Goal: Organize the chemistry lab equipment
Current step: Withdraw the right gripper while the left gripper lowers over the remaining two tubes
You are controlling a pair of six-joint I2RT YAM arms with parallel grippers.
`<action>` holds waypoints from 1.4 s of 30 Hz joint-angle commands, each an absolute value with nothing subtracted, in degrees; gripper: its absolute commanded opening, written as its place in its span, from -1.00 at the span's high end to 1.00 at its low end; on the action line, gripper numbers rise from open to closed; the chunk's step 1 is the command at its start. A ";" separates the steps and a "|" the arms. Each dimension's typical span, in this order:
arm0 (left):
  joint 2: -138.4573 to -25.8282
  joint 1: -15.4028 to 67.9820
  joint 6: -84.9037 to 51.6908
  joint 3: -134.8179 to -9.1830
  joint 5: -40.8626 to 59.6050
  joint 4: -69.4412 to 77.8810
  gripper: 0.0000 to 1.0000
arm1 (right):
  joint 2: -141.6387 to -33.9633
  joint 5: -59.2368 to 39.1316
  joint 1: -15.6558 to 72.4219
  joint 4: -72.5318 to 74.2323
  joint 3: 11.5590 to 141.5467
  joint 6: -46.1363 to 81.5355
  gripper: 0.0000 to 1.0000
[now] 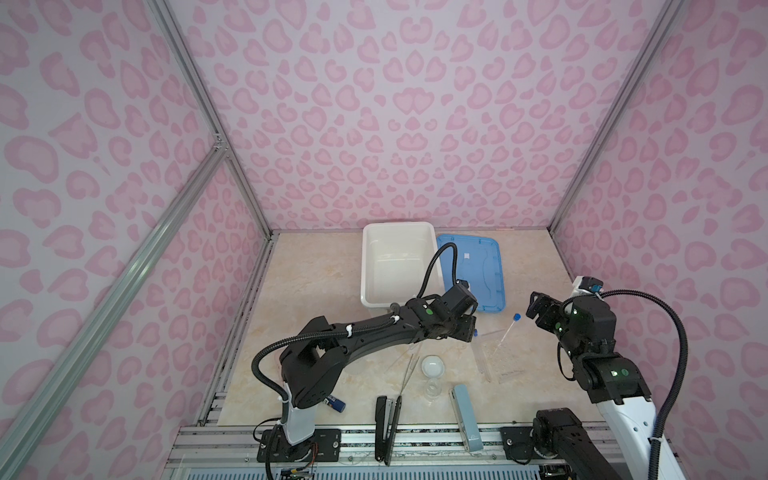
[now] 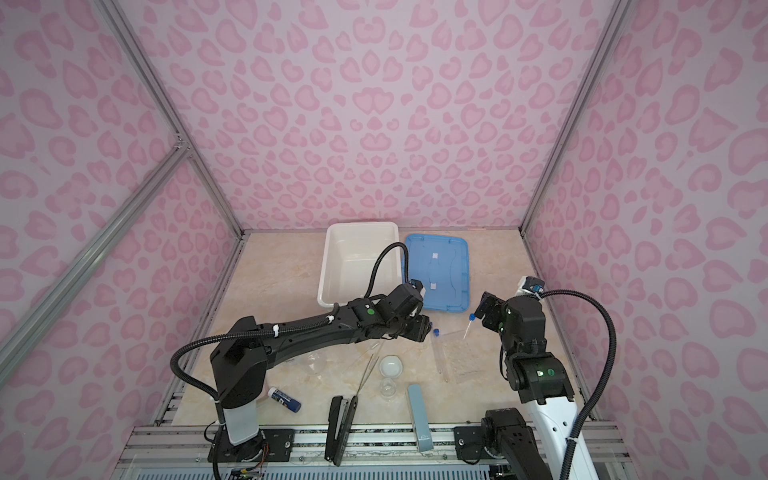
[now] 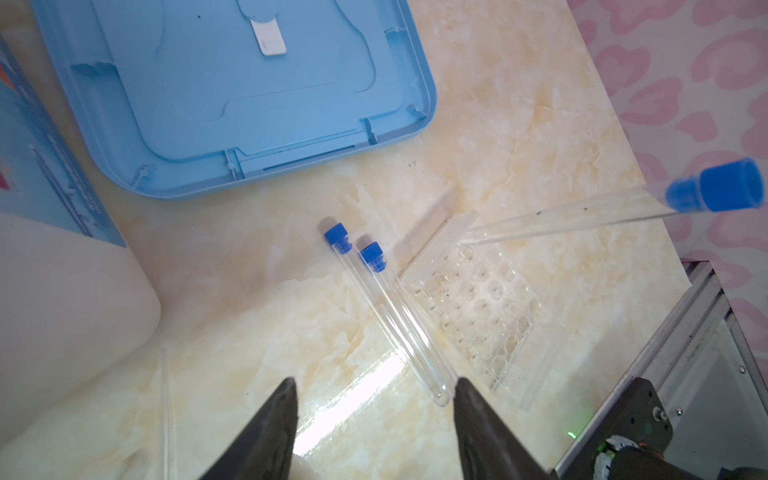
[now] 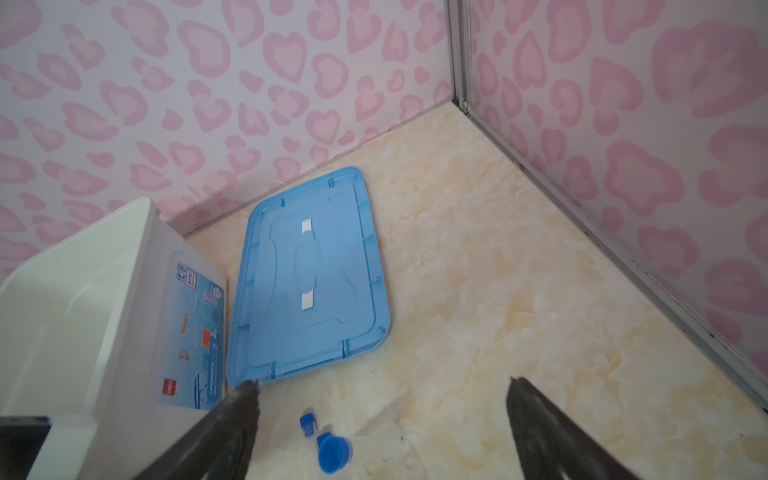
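Two big pieces first: the white bin [image 1: 365,270] sits open beyond my left gripper [image 3: 376,382] and off to its left. The blue lid [image 1: 478,270] lies flat just beside the bin, ahead of my right gripper [image 4: 382,382] and off to its left.

Left jaws stand partly apart, low over the table, nothing between them. Right jaws are spread wide and they are empty too.

Next down in size, the clear rack [image 3: 478,316] lies on the table between my two grippers.

Now the long blue-capped tubes, three in all. The pair of tubes [image 3: 392,326] lies side by side just beside the rack's edge. Their round ends are below my left fingertips, and their caps point away toward the lid. The third tube [image 3: 561,220] stands tilted with its foot in a corner of the rack. Its blue cap is up in the air, just beside my right gripper.

Smaller still, behind my left gripper and back toward my base, the small white dish [image 1: 432,366] rests on the table. The little beaker [image 1: 433,389] sits just behind it, upright; I cannot tell whether the two touch.
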State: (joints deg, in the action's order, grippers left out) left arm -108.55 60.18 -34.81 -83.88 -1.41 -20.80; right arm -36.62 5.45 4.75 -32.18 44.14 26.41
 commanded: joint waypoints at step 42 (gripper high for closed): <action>-125.16 65.57 -38.41 -89.68 -5.18 -19.79 -0.04 | -28.92 -18.68 5.09 -47.74 39.36 29.31 -0.95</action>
State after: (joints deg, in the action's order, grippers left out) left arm -123.68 65.58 -38.79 -88.38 -4.86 -19.62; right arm -29.39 -18.68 4.99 -49.12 39.86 28.88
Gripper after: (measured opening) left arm 0.521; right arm 0.977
